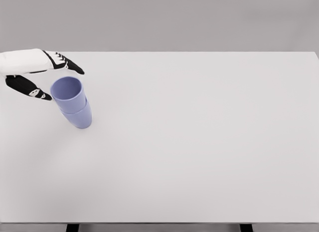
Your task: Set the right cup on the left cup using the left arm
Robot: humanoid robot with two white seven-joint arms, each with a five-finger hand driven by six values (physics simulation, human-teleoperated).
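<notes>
Left hand [42, 77], fingers spread and holding nothing, flanks the nested purple cups [72, 102]; a careless brush could topple the stack.

We see only the stacked cups [72, 102] at far left obstructing, left hand [37, 72] just beside; the table [199, 142] rightward lies open.

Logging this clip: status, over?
Left hand open, beside stack. Upper cup nested in lower cup. Right arm out of view. Nothing in the way.

White table [199, 142], plain grey wall [174, 17], even light
</notes>
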